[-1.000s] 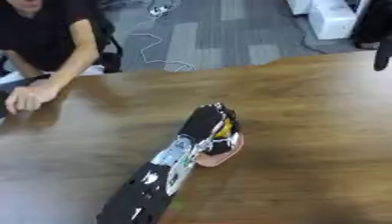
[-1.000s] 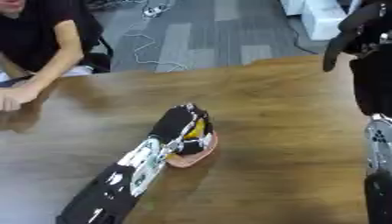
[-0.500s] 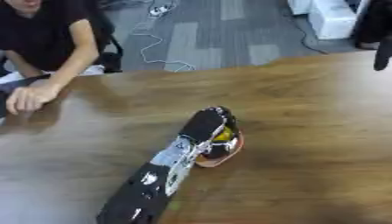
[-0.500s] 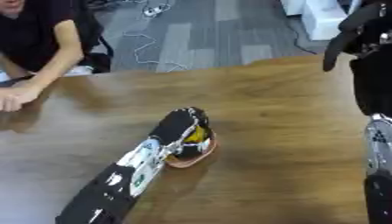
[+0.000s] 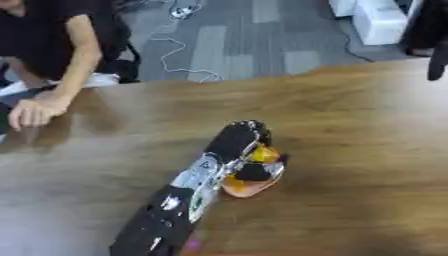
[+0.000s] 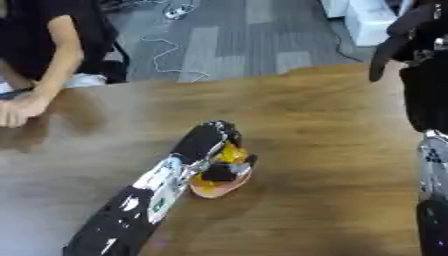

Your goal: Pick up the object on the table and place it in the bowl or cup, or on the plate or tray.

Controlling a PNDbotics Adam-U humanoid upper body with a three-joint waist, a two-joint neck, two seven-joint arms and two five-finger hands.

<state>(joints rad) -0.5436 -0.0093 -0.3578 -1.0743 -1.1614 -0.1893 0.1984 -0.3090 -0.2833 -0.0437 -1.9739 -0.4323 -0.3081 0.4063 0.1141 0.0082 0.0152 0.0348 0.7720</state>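
In the left eye view, the robot's left arm comes up from the lower left edge across the brown wooden table (image 5: 350, 130) and ends in the left hand (image 5: 238, 141), which lies near the table's middle. The hand is on top of a shallow orange dish (image 5: 252, 183), whose rim shows below and to the right of the fingers. Between the hand and the dish sits a small yellow object (image 5: 263, 153), and the dark fingers (image 5: 255, 171) curl down around it, over the dish's inside. Whether the yellow thing rests on the dish or is lifted just clear of it cannot be told from here. At the upper right edge a dark, narrow part of the right arm hangs over the table's far corner; the hand itself is not clear in this view. In the right eye view, the same left hand lies over the dish, with the yellow object showing at the fingers' far side and the dish's orange rim showing on the near side. The right hand (image 6: 404, 37) is raised at the upper right, well apart from the dish, above the table's far right edge; its fingers (image 6: 381, 64) hang down, relaxed and holding nothing. The right forearm runs down the right edge of the view.
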